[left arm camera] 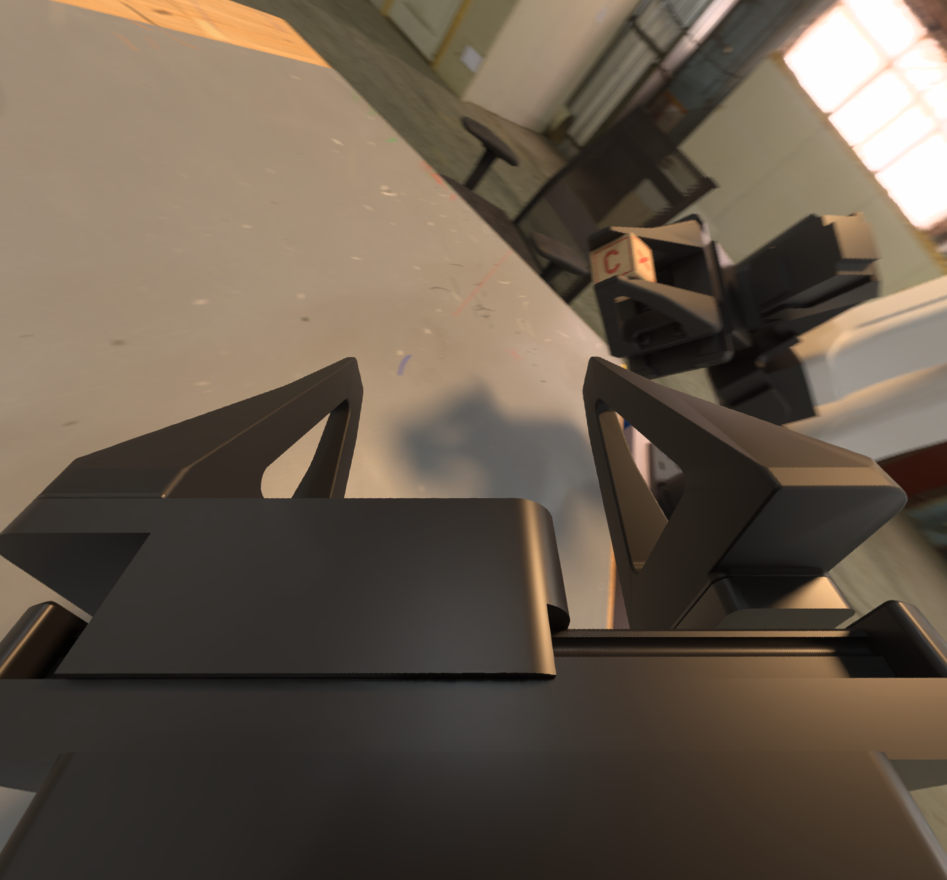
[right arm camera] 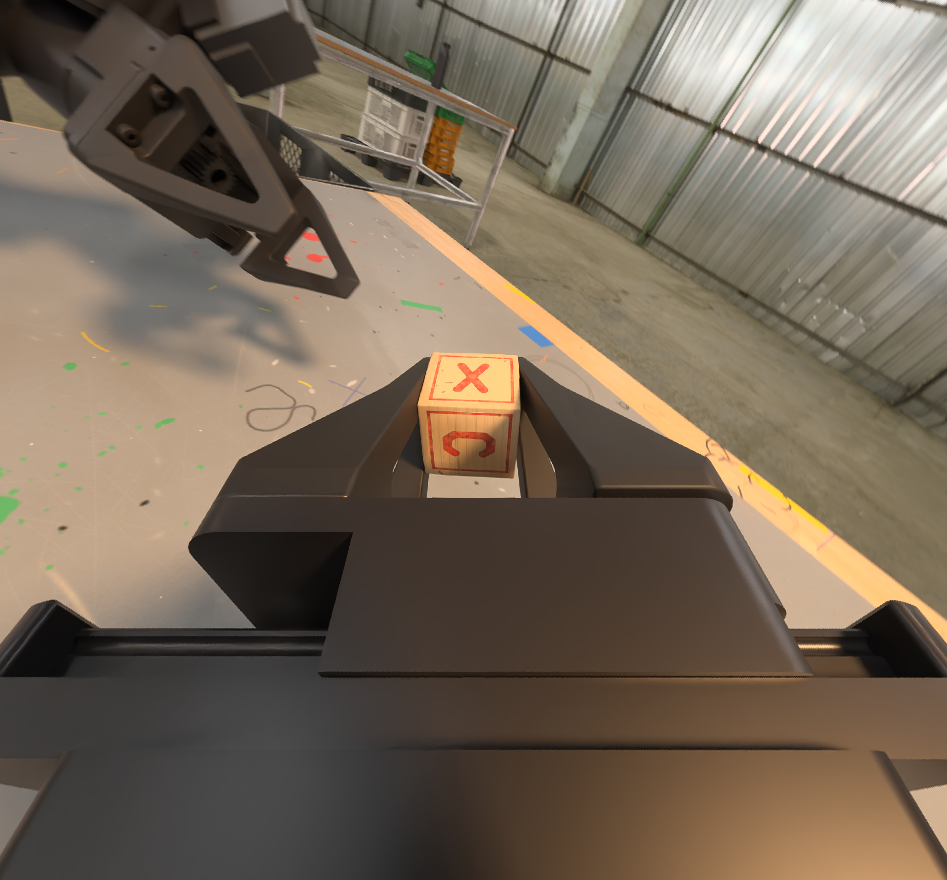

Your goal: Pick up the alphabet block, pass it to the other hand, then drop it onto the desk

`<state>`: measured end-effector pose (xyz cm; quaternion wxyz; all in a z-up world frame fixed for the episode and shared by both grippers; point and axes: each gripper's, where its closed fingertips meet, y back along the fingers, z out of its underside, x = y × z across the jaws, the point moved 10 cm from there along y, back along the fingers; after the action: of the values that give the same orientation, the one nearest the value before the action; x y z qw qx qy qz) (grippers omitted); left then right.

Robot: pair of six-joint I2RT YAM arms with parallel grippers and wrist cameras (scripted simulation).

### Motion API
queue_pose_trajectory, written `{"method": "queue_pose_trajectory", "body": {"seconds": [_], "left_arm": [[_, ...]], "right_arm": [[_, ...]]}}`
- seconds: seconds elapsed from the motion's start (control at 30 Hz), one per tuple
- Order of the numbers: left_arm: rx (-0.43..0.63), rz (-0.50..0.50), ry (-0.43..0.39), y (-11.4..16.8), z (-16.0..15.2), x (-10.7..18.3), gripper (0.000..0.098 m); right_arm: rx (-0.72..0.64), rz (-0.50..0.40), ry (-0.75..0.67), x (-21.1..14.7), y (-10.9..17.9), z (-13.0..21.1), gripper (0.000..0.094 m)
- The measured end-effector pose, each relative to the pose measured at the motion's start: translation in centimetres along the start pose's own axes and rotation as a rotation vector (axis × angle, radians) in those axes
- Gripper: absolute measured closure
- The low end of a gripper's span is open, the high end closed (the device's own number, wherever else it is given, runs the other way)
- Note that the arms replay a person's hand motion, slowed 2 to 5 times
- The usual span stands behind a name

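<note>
The alphabet block is a pale wooden cube with red letters in red frames. My right gripper is shut on it and holds it above the desk. In the left wrist view the block shows farther off, clamped between the right gripper's fingers. My left gripper is open and empty, with a wide gap between its fingers. It is above the desk, apart from the block. It also shows in the right wrist view at the upper left, pointing down toward the desk.
The grey desk is speckled with paint marks and has a wooden edge strip on the right. Beyond it are a concrete floor, a metal-frame table with stacked crates, and a dark chair with armrests.
</note>
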<state>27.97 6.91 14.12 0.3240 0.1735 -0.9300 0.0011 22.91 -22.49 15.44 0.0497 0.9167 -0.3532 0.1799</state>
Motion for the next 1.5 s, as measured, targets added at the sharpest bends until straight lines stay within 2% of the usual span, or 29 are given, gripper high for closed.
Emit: {"method": "queue_pose_trajectory", "body": {"seconds": [0.3, 0.53, 0.7, 0.97, 1.5], "left_arm": [[0.058, -0.364, -0.17, 2.7, 1.3, -0.6, 0.0266], [0.072, -0.54, -0.238, 4.1, 2.5, -0.8, 0.0294], [0.053, -0.589, -0.259, 4.6, 3.0, -0.9, 0.0293], [0.01, -0.607, -0.296, 4.9, 3.3, -0.9, 0.028], [-0.013, -0.669, -0.395, 4.4, 3.2, -0.8, 0.031]], "right_arm": [[-0.107, 0.12, -0.15, 0.7, 1.1, 1.8, 0.0685], [-0.172, 0.182, -0.242, 0.9, 1.9, 3.1, 0.0685], [-0.199, 0.209, -0.288, 0.9, 2.4, 3.7, 0.0685], [-0.219, 0.227, -0.325, 0.9, 2.8, 4.2, 0.0685], [-0.243, 0.267, -0.317, 1.0, 2.8, 4.7, 0.0685]]}}
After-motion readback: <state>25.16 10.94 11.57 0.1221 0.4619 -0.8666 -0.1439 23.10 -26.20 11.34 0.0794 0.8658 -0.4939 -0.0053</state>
